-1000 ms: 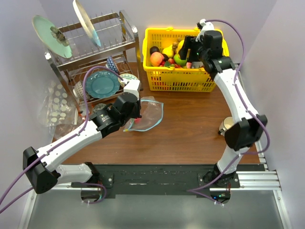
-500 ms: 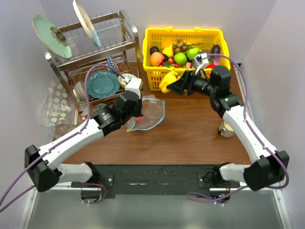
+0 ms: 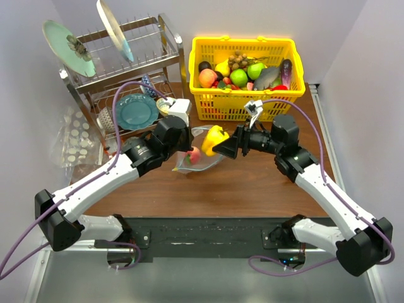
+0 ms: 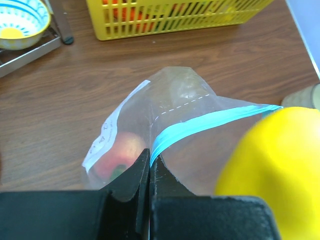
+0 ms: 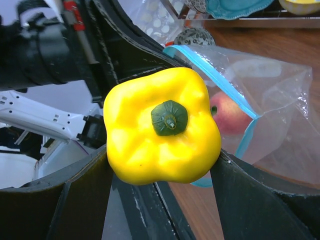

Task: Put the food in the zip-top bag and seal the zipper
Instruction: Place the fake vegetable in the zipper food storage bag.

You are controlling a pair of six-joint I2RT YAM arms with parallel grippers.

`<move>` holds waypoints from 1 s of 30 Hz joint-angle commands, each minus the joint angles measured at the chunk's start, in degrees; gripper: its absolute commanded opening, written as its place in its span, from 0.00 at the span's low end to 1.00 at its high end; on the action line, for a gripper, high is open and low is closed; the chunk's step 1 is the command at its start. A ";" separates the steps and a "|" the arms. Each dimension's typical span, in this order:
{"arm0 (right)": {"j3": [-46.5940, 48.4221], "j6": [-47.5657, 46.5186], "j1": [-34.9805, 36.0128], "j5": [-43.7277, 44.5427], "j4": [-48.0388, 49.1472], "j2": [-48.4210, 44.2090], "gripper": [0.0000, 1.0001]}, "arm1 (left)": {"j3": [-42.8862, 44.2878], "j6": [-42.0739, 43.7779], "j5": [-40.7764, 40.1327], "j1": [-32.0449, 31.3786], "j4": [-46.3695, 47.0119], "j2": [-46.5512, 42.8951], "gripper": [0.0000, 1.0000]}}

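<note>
A glossy yellow toy bell pepper (image 5: pixel 162 125) is gripped in the right hand (image 3: pixel 226 147), held right at the mouth of the clear soft zip-top bag (image 4: pixel 182 95). The bag's teal-blue zipper strip (image 4: pixel 210 121) is clamped between the left hand (image 4: pixel 149 162) fingers, above the brown wooden bench (image 4: pixel 50 110). An orange-pink toy peach (image 4: pixel 120 155) is seen inside the bag. More toy fruit (image 3: pixel 238 77) is piled in the yellow plastic basket (image 3: pixel 246 112) behind

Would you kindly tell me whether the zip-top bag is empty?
Not empty: a red-pink fruit shows inside the zip-top bag, through its clear wall.
</note>
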 commanded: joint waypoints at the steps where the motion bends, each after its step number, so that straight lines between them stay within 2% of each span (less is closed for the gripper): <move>1: -0.43 -0.86 1.16 2.52 2.28 1.15 0.50 | 3.03 -2.23 5.58 0.16 3.50 -0.49 0.00; 5: -0.17 -1.21 1.87 7.07 2.28 2.11 0.50 | 3.64 -3.11 6.98 0.07 3.24 -1.01 0.00; 8: 0.53 -1.30 2.31 12.44 -0.08 2.46 0.57 | 3.56 -3.99 8.12 0.16 3.94 -1.80 0.00; 9: 0.79 -1.22 2.40 13.68 -0.44 2.64 0.61 | 3.47 -4.08 8.65 0.07 4.20 -2.15 0.00; 11: 1.32 -0.69 2.57 14.92 -0.62 3.34 0.80 | 3.38 -4.43 9.09 0.16 4.81 -2.16 0.00; 13: 1.94 -0.16 2.57 15.28 -0.97 3.70 0.91 | 3.30 -4.61 9.53 0.16 4.99 -2.24 0.00; 21: 3.78 -1.04 2.66 17.73 -7.28 1.59 0.88 | 2.94 -4.34 8.75 0.16 4.99 -2.16 0.00; 30: 5.72 -5.43 2.66 25.56 -21.18 -1.22 0.69 | 2.33 -4.17 7.25 0.16 4.91 -2.24 0.00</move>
